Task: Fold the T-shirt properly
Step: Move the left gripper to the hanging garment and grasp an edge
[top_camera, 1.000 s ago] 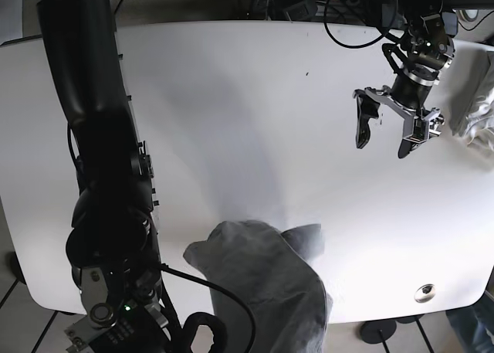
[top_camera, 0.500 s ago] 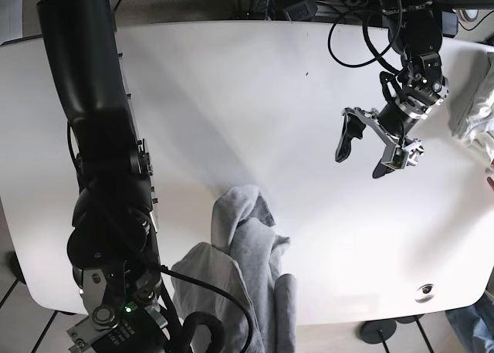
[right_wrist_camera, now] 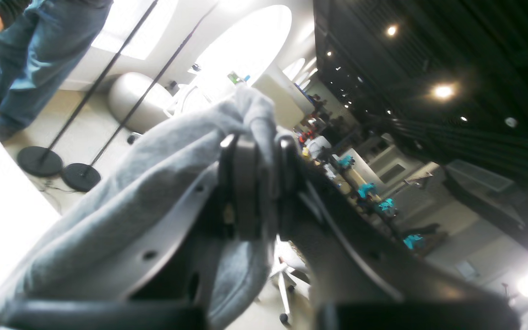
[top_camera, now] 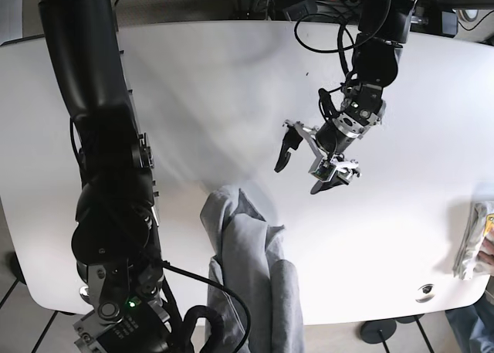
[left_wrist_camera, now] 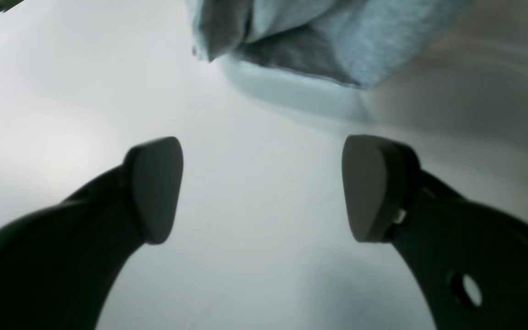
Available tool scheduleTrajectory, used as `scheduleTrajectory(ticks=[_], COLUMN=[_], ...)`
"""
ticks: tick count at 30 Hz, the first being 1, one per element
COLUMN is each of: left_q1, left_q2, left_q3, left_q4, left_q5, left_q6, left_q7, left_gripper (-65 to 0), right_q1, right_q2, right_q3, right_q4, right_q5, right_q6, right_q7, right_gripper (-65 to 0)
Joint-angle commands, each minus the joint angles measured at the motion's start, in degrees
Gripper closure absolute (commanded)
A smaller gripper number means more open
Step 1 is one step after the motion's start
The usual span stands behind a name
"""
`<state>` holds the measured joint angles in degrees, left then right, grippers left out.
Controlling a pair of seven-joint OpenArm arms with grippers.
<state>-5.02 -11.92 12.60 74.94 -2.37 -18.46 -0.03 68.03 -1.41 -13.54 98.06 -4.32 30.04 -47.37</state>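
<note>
The T-shirt point(top_camera: 251, 276) hangs from the right gripper at the bench's point(top_camera: 193, 98) near edge; the left gripper point(top_camera: 301, 168) hangs just behind it, apart.

Left claw moved in, shirt stretched long

Left claw point(top_camera: 306, 169) swung from far desk point(top_camera: 231, 83) edge toward center, jaws wide, now near the grey T-shirt point(top_camera: 251, 280). T-shirt went from a wider hanging cloth to a long hanging strip.
</note>
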Motion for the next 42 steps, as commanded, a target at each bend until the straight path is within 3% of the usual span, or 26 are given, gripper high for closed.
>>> scheduleTrajectory(ticks=[1, 7, 12, 16, 24, 26, 27, 28, 30, 31, 34, 37, 42], left_q1=[-2.3, -6.5, -10.7, -13.8, -18.1, -18.3, -18.4, -18.4, -19.3, -19.3, -19.0, -17.5, -14.6], left_q2=[1.1, 5.6, 10.5, 11.5, 13.5, 13.6, 13.6, 13.6, 13.6, 13.5, 13.5, 13.1, 7.9], left_q3=[1.2, 7.5, 8.5, 9.7, 14.5, 14.4, 14.4, 14.4, 14.3, 14.3, 12.8, 7.0, 1.5], left_q4=[-1.6, -11.2, -18.9, -24.7, -32.8, -32.8, -32.9, -32.9, -32.9, -32.9, -32.5, -32.2, -23.2], left_q5=[-0.7, -0.6, -0.6, -0.6, -0.6, -0.6, -0.6, -0.6, -0.6, -0.6, -0.8, -0.8, -0.9], left_q6=[0.1, 0.5, 2.4, 7.8, 8.5, 8.7, 8.7, 8.7, 8.7, 8.7, 8.7, 8.3, 8.2], left_q7=[-3.6, -7.8, -10.5, -13.6, -15.7, -15.7, -15.7, -15.7, -15.5, -15.5, -15.5, -15.5, -14.3], left_gripper=[-51.2, -51.2, -51.2, -51.2, -50.8, -43.1, -35.0, -20.8, -2.5, 0.0, -1.1, -1.1, -1.1], right_q1=[2.9, 2.8, 2.5, 2.5, 2.5, 2.4, 2.4, 2.4, 2.3, 2.3, 2.3, 2.3, 2.3], right_q2=[-0.1, 0.8, 0.9, 0.9, 0.9, 0.9, 0.9, 0.9, 0.9, 0.9, 0.9, 1.0, 4.2], right_q3=[0.4, 0.4, 0.4, 0.4, 0.4, 0.4, 0.4, 0.4, 0.4, 0.4, 0.4, 0.4, 0.9], right_q4=[0.4, 0.4, 0.3, 0.3, 0.3, 0.3, 0.3, 0.3, 0.3, 0.3, 0.3, 0.3, -2.1], right_q5=[-0.2, -0.2, -0.2, -0.2, -0.2, -0.2, -0.2, -0.2, -0.2, -0.2, -0.2, -0.3, -0.3], right_q6=[-0.90, -0.90, -0.90, -0.90, -0.90, -0.90, -0.90, -0.90, -0.90, -0.90, -0.90, -0.99, -1.51], right_q7=[3.4, 3.4, 3.4, 3.4, 3.4, 3.4, 3.4, 3.4, 3.4, 3.4, 3.3, 3.3, 3.5], right_gripper=[-2.1, -2.1, -2.1, -2.1, -2.1, -2.1, -2.1, -2.1, -2.1, -2.1, -2.1, -2.1, -2.1])
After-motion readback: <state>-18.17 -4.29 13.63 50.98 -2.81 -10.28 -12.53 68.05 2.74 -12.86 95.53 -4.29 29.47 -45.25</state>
